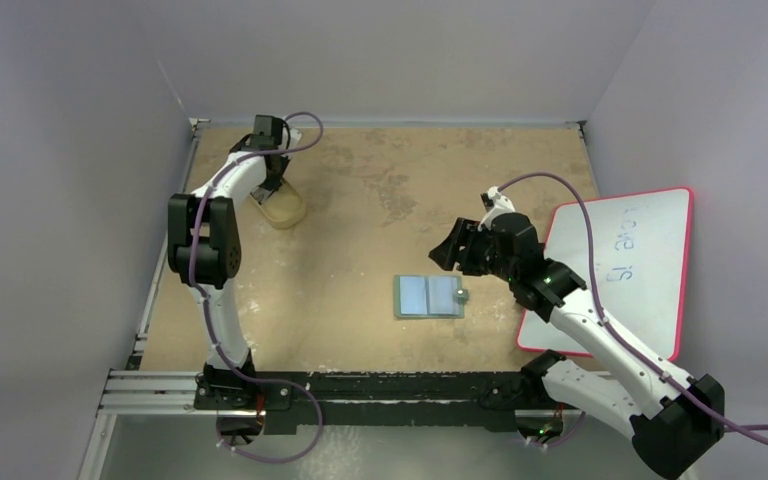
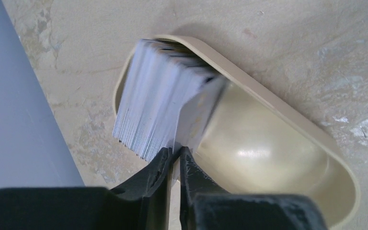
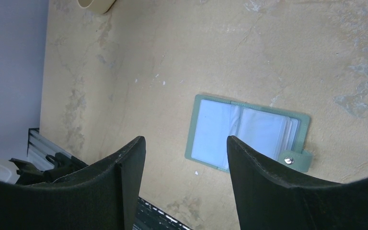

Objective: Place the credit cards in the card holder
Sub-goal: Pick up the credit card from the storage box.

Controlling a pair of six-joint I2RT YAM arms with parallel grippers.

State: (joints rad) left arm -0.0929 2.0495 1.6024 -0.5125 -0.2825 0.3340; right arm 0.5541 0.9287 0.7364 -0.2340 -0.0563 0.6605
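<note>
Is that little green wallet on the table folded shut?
No, the card holder lies spread open and flat, with its clear pockets facing up.

The soft bifold card holder [image 3: 249, 132] was grey-green with bluish clear pockets; the thin rectangular credit cards [image 2: 153, 105] pale; the oval tray [image 2: 263, 153] glossy tan.

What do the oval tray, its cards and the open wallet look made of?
The tray: likely hard plastic, tan and glossy, with a highlight in its bowl. The credit cards: thin stiff sheets, probably plastic, edges fanned. The card holder: matte green cover, leather or imitation; shiny clear pockets, probably plastic film.
</note>
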